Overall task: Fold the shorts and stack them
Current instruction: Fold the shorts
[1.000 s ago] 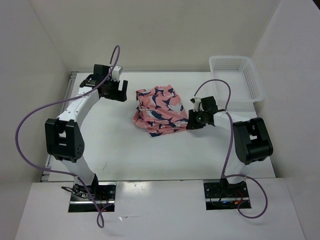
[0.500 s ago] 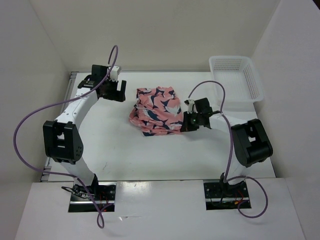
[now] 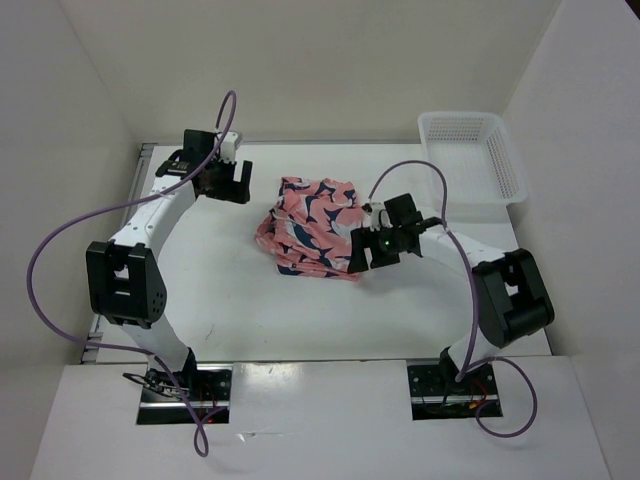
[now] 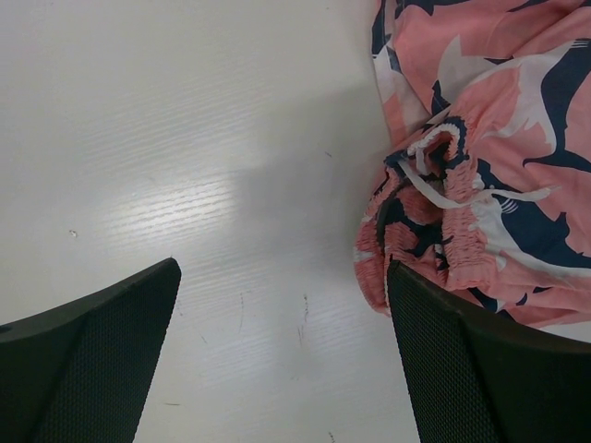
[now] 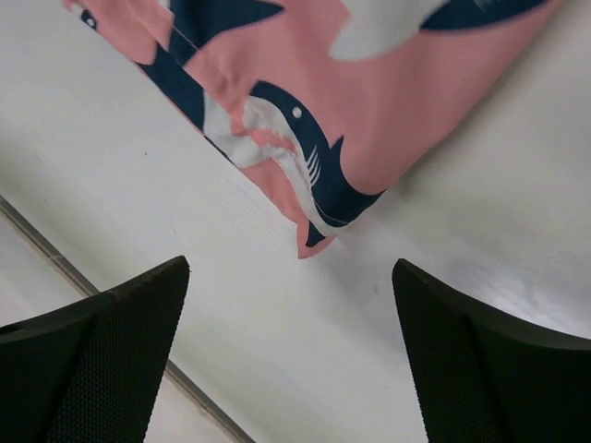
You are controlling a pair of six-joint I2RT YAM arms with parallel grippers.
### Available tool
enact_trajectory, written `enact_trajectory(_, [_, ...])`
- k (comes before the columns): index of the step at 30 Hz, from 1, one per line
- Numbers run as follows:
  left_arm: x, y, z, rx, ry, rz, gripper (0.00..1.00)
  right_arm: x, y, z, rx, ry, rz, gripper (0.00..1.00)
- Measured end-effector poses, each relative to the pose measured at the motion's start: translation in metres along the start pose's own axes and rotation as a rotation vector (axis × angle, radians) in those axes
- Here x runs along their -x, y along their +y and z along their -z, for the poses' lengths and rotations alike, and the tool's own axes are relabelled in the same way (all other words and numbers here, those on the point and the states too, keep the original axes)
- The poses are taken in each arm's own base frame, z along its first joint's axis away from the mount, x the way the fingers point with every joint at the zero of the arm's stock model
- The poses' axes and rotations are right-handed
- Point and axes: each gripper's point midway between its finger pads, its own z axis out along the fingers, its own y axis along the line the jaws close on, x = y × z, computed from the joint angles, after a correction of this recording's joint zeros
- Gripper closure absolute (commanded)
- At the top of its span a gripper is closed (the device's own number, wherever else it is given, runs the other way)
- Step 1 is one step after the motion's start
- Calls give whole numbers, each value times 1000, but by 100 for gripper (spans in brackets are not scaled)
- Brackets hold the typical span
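Shorts (image 3: 312,228) inspection, starting at the right gripper (image 3: 362,252): we find its fingers (image 5: 92,355) spread wide with nothing between them, hanging above a loose hem corner (image 5: 309,242) that lies flat on the table (image 3: 250,300). At the left gripper (image 3: 238,186) we likewise find the fingers (image 4: 88,355) parted and empty, over bare table just beside the bunched waistband (image 4: 462,245) and its white drawstring (image 4: 452,189). Outward from both, we note that the shorts sit as a crumpled heap around mid-table, between the two grippers, with layers rucked over one another. The white basket (image 3: 470,150) stands well apart at the far right corner. We judge the step in hand to be the right gripper letting go of the garment and lifting away after moving its corner, with no fold made yet. To spread the garment well next, we advise that the right gripper come down squarely over the hem corner and close well inside the edge, since the cloth looks soft enough to slip out of a shallow pinch. We advise the left gripper to seize the elastic waistband itself, not the drawstring, which would likely pull through without moving the fabric. We recommend then drawing the two holds apart gently, so the heap opens flat before any crease is set.
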Motion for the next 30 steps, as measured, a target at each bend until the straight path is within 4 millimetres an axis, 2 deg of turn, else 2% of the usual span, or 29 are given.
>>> enact_trajectory(3, [1,2,1,15,-5,-1,1,22,4,17,-22,-10,117,0])
enact_trajectory(5, [0,5,4,30,-13,-2,1,48,6,36,-67,-66,212,0])
enact_trajectory(9, [-6,14,16,55,-28,13,1,105,8,98,-241,-279,381,0])
enact_trajectory(12, [-18,34,26,90,-32,50,1,131,4,148,-367,-425,429,0])
enact_trajectory(14, [-30,51,32,119,-26,87,1,141,-11,177,-448,-494,407,0])
enact_trajectory(17, [-52,78,42,156,-9,157,1,143,-53,215,-592,-559,320,0])
enact_trajectory(18, [-59,86,45,162,-5,182,1,139,-70,227,-645,-577,281,0])
enact_trajectory(21, [-72,104,53,182,-3,235,1,124,-98,253,-738,-602,197,0])
enact_trajectory(23, [-72,108,56,187,-10,242,1,117,-105,266,-772,-627,166,0])
enact_trajectory(26, [-69,108,59,191,-22,239,1,115,-102,281,-790,-670,158,0])
enact_trajectory(30, [-65,107,64,196,-40,233,1,112,-98,289,-794,-704,165,0])
